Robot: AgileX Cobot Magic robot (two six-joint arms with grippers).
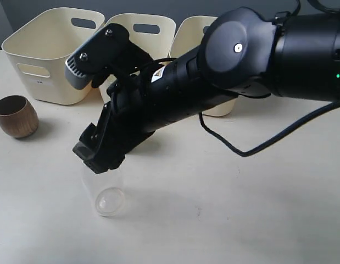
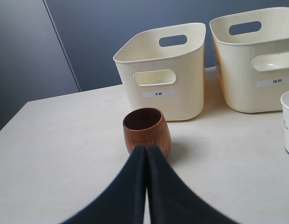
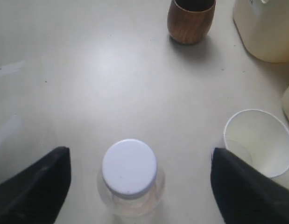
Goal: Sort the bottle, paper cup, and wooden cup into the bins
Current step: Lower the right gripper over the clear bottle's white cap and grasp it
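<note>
The right gripper hangs over the bottle, jaws wide either side of its white cap. Just beside the bottle stands the paper cup; beyond, the wooden cup, then the bins. The left gripper, jaws pressed together, sits near the wooden cup.

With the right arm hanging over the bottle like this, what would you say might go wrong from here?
1. The paper cup stands right beside one finger of the open right end effector; coming down around the bottle, that finger may knock the cup over.
2. The bottle is clear and looks light, so an off-centre squeeze could tip it.
3. In the exterior view the arm hides the cup and the top of the bottle, so only the wrist view shows the gap.
</note>
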